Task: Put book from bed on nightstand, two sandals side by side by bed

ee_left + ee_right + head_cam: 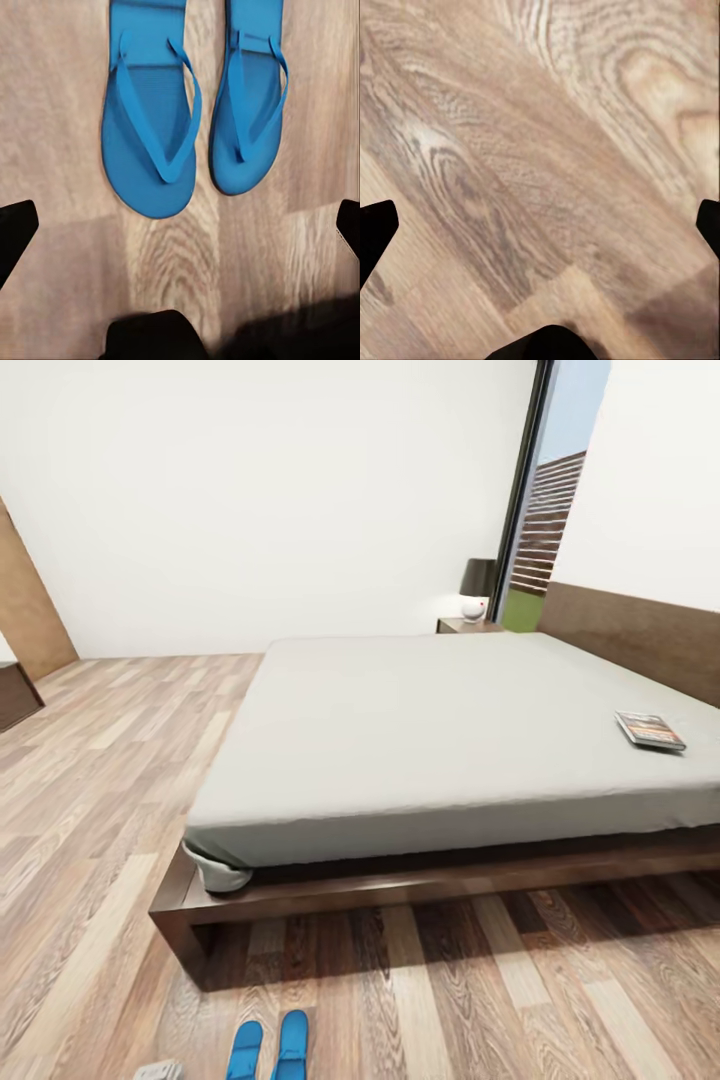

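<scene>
Right below me both sandals (191, 105) lie side by side on the floor (90, 840) near the bed (440, 740); both jaws hang wide open, empty. Farther off, the book (650, 730) rests near the headboard, light and thin, so I'd pinch its edge.

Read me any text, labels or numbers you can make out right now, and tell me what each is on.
Book on the bed: the cover carries a band and what may be lettering, too small and blurred to read.
Sandals: no markings visible.
Nightstand and lamp: no text visible.
Nothing legible anywhere.
</scene>
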